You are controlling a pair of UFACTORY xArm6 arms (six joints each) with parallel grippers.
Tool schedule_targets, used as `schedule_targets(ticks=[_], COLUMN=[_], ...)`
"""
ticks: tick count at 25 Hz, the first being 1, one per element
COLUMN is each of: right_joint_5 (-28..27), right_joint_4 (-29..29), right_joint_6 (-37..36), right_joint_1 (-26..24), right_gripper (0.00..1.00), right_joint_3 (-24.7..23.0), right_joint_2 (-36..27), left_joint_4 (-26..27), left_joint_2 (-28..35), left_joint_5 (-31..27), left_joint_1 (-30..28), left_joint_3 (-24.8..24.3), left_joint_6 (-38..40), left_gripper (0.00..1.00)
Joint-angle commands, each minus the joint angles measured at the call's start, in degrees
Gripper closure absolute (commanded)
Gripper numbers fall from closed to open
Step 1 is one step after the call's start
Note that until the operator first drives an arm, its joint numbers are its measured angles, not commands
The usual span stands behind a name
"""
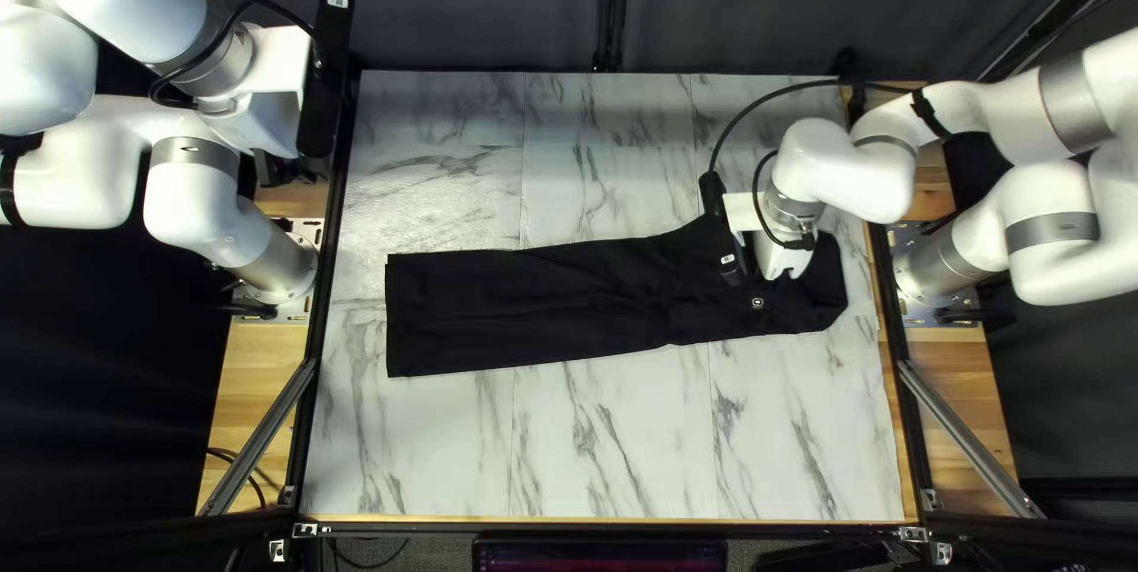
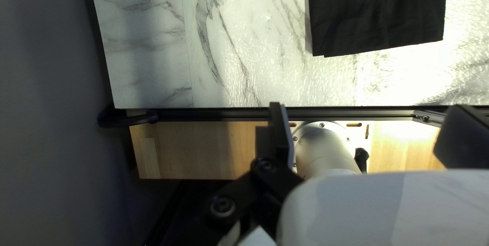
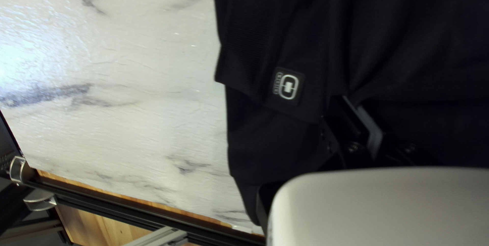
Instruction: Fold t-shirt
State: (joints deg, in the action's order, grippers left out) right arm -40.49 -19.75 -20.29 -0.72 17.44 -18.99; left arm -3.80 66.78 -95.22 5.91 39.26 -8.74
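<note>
The black t-shirt (image 1: 534, 305) lies across the table (image 1: 617, 442), bunched under the right gripper (image 1: 782, 254), which has a narrow pinch of it; the left gripper (image 1: 270, 92), spread wide, hangs off beyond the shirt's end.

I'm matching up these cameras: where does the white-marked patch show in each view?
Top left view: patch right of centre, near the shirt's lower edge.
Left wrist view: not in it.
Right wrist view: on the shirt, near its edge beside the marbled tabletop.
Shared landmark: the shirt.

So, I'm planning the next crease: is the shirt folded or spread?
Partly folded: the shirt lies as one long strip, its hem layers offset.
</note>
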Motion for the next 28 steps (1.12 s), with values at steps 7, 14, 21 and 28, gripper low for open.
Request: schedule_targets(ticks=[7,14,21,28], right_joint_5=[2.0,2.0,3.0,2.1], right_joint_4=[1.3,0.1,-2.3,-2.1], right_joint_6=[1.9,-0.9,-6.0,-5.4], right_joint_1=[1.8,0.3,-2.4,-2.8], right_gripper=[0.0,0.0,0.0,1.0], right_joint_3=[-1.8,-1.3,-1.0,-0.6], right_joint_2=[-2.4,-1.5,0.8,0.7], left_joint_4=[0.0,0.0,0.0,0.0], left_joint_2=[0.0,0.0,0.0,0.0], left_joint_5=[0.0,0.0,0.0,0.0], left_joint_1=[0.0,0.0,0.0,0.0], left_joint_3=[0.0,0.0,0.0,0.0], left_joint_6=[0.0,0.0,0.0,0.0], left_gripper=[0.0,0.0,0.0,0.0])
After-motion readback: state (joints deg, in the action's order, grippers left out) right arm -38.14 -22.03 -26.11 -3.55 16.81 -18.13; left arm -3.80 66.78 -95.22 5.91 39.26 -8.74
